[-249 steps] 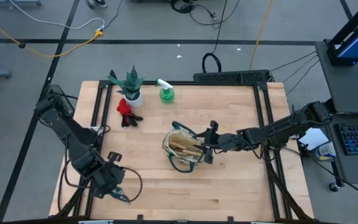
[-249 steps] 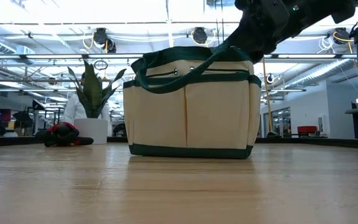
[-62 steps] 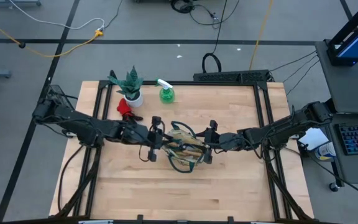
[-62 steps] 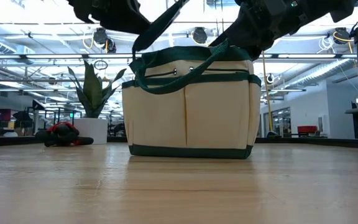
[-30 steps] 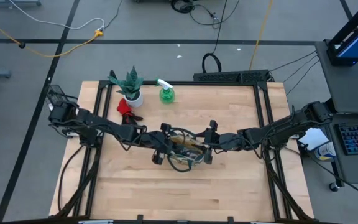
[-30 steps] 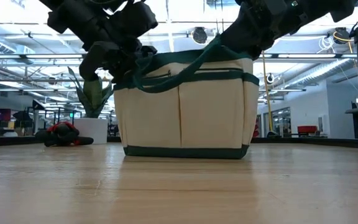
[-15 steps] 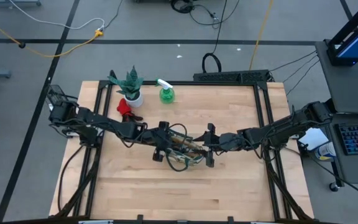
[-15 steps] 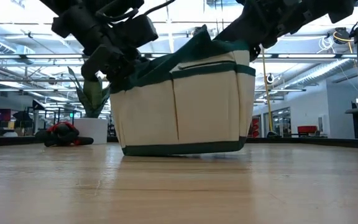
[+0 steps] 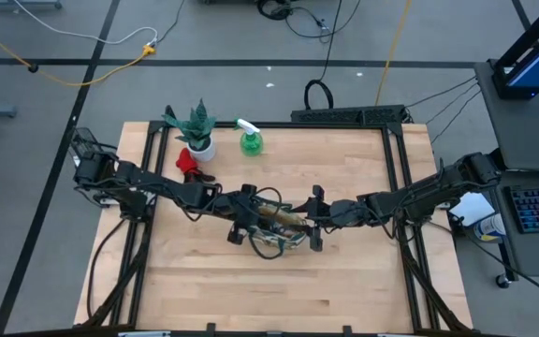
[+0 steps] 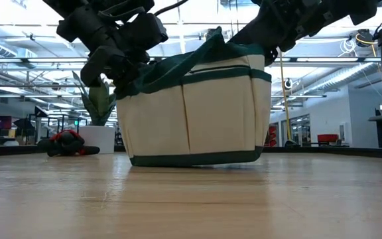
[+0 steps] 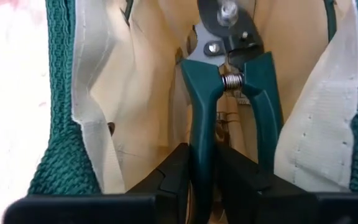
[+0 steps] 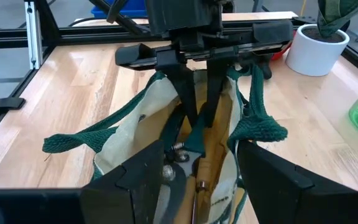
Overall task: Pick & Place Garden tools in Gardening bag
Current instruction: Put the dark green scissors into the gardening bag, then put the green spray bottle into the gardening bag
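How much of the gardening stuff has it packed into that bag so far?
Wooden-handled tools already lie inside the gardening bag. Right now the left end effector is holding the pruning shears inside it by one handle, while the right end effector spreads the bag's rim. Left out: the spray bottle and the red item beside the potted plant.

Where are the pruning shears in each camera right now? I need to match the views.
High view: not discernible; the bag at table centre hides them.
Low view: not visible, behind the bag wall.
Left wrist view: pruning shears at centre, one green handle between the left claw fingers, inside the bag.
Right wrist view: shears low in the bag mouth.
Shared landmark: the bag's green trim.
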Available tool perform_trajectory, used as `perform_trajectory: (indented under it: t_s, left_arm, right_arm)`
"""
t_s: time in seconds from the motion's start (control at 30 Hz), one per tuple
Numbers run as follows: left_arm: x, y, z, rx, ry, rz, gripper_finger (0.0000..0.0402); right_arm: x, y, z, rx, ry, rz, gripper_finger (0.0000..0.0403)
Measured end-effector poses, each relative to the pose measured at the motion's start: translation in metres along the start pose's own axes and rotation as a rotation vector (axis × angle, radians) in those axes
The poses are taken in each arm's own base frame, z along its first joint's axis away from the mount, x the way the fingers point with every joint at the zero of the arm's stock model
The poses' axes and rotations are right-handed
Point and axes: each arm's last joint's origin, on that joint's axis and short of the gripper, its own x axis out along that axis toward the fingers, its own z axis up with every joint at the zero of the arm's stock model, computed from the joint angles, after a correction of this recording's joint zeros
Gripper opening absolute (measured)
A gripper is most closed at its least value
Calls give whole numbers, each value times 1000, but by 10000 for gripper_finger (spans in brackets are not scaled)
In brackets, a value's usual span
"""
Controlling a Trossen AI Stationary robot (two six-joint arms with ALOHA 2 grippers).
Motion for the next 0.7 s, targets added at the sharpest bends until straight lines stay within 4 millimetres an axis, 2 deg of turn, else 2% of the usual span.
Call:
perform_trajectory:
  t_s: [0.33,0.7]
  left_arm:
    - [0,1,1,-1,-4,22,139]
    - [0,2,8,-23,-81,46,145]
  right_arm:
    - [0,0,0,-1,2,0,196]
    - [0,0,0,-1,1,0,196]
